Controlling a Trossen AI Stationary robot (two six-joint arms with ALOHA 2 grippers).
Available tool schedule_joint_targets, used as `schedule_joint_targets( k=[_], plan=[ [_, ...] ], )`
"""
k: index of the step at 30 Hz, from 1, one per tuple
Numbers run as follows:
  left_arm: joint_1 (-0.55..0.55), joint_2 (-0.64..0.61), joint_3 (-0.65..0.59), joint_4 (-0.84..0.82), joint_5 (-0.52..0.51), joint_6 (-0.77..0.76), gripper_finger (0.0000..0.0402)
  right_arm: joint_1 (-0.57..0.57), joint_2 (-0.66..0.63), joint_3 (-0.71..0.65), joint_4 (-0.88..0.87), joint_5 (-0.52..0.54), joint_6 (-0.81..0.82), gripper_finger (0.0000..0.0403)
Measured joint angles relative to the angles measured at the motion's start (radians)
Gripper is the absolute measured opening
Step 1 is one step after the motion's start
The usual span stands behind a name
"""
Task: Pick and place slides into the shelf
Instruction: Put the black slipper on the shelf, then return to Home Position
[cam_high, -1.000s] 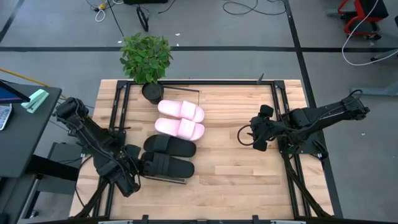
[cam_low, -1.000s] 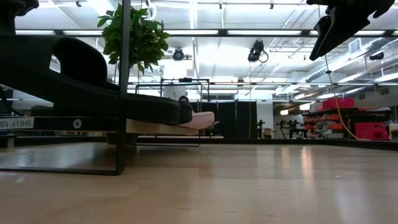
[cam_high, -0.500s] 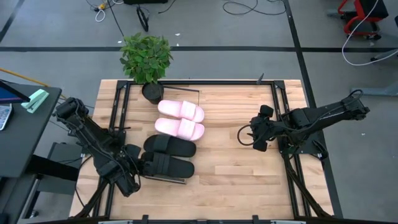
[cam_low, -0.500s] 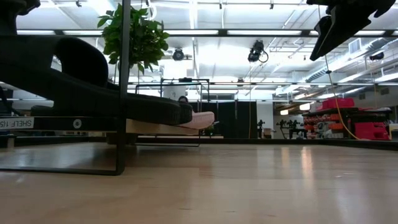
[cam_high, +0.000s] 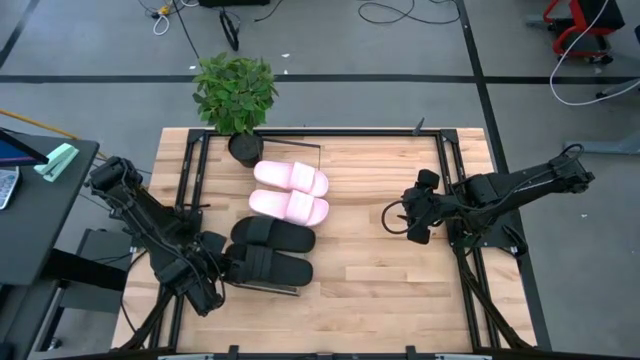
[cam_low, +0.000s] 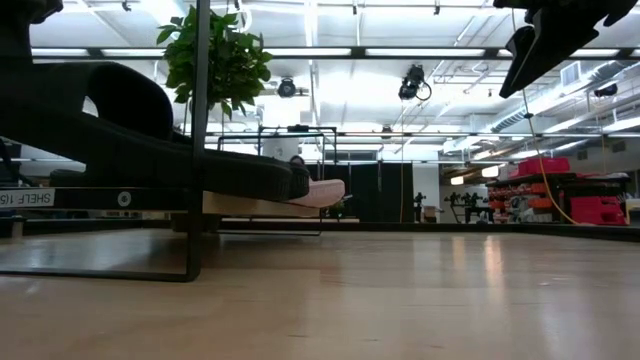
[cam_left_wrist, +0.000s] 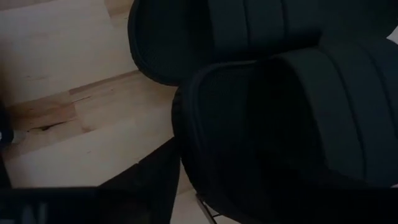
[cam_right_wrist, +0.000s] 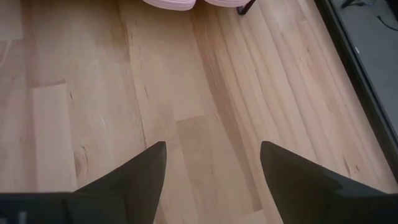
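Two pale pink slides (cam_high: 290, 178) (cam_high: 288, 206) and two black slides (cam_high: 272, 235) (cam_high: 270, 267) lie side by side on the light-wood shelf (cam_low: 260, 205), whose thin dark frame (cam_high: 280, 291) shows at its near end. My left gripper (cam_high: 224, 268) is at the left end of the nearest black slide, which fills the left wrist view (cam_left_wrist: 280, 124). My right gripper (cam_high: 408, 222) is open and empty above the table right of centre. It also shows in the right wrist view (cam_right_wrist: 211, 155). My left gripper is at the nearest black slide's left end (cam_left_wrist: 186, 155). One finger (cam_left_wrist: 143, 180) shows beside the sole's edge. The slide hides the other finger and the place of contact. The fingers come steeply down from the table's left, along the slide.
A potted plant (cam_high: 236, 95) stands at the table's far edge, just beyond the shelf. Dark frame rails (cam_high: 455, 200) run along the table's left and right sides. Bare wood (cam_high: 370, 260) lies between the slides and my right gripper.
In the low view the nearest black slide's strap stands a little lower and farther right than before. Both arms have otherwise kept still.
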Motion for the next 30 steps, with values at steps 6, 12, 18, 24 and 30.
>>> schedule_joint_targets(
  k=[6,12,18,24,30],
  plan=[
    [0.0,-0.001,0.0,-0.008,0.003,0.027,0.0238,0.0,0.0,0.0,0.0,0.0,0.008,0.0267],
    [0.0,-0.002,0.002,-0.02,0.025,0.02,0.0254,0.0,0.0,0.0,0.0,-0.009,0.011,0.0267],
    [0.0,-0.003,0.002,-0.041,0.04,0.005,0.0258,0.0,0.0,0.0,0.0,-0.011,0.011,0.0267],
    [0.0,-0.018,0.002,-0.077,0.056,0.005,0.0248,0.0,0.0,0.0,0.0,-0.016,0.013,0.0267],
    [0.0,-0.084,-0.002,-0.154,0.0,0.01,0.0248,0.0,0.0,0.0,0.01,-0.018,0.013,0.0267]
  ],
)
